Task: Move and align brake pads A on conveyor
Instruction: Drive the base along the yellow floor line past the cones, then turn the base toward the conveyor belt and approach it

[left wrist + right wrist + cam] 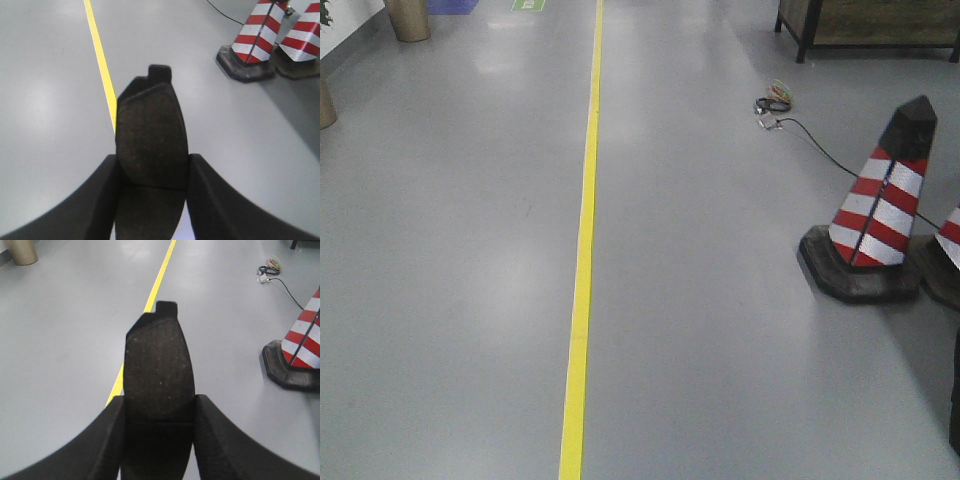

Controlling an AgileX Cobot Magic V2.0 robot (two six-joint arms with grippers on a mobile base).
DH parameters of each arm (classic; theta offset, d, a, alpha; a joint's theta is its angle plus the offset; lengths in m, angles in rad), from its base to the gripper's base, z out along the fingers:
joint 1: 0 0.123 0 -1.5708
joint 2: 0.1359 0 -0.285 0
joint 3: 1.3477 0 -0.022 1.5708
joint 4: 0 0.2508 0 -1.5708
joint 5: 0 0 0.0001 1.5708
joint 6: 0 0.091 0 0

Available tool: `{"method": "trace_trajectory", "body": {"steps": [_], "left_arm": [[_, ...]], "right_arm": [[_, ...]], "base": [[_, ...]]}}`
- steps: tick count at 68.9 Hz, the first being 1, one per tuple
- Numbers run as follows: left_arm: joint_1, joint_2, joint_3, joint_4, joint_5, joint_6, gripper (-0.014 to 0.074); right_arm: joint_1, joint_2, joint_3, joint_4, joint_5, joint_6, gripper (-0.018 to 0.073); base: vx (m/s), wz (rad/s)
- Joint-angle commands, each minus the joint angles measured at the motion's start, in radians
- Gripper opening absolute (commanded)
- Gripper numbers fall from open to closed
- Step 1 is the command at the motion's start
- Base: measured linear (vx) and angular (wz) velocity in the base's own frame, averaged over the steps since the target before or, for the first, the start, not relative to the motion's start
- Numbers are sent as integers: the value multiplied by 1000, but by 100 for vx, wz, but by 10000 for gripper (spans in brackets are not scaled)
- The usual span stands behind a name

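In the left wrist view, the left gripper [151,137] is seen closed and empty, its tip pointing away over the grey floor [50,100], with a yellow line [102,70] just behind it. In the right wrist view, the right gripper is closed and empty in the same way, the line again running behind it and a striped cone [300,350] standing off to the right. No conveyor is shown in any view, nor is any brake pad. The pads are judged stiff, dense and fairly heavy for their size, the rough friction face giving good purchase; a hold across the long side edges near mid-length should resist twisting
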Motion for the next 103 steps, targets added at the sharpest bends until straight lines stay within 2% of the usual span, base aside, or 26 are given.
{"method": "trace_trajectory", "body": {"steps": [1, 58, 84, 103], "left_arm": [[-4, 10, -30, 15, -87, -1, -6], [-4, 10, -30, 16, -87, -1, -6], [-4, 11, -30, 15, -88, -1, -6], [-4, 11, -30, 15, -88, -1, -6]], "right_arm": [[-2, 6, -32, -7, -92, 0, -4], [-2, 6, -32, -7, -92, 0, -4], [-2, 6, -32, -7, -92, 0, -4], [-2, 6, -32, -7, -92, 0, -4]], "base": [[76, 2], [68, -4], [47, -9], [32, -49]]}}
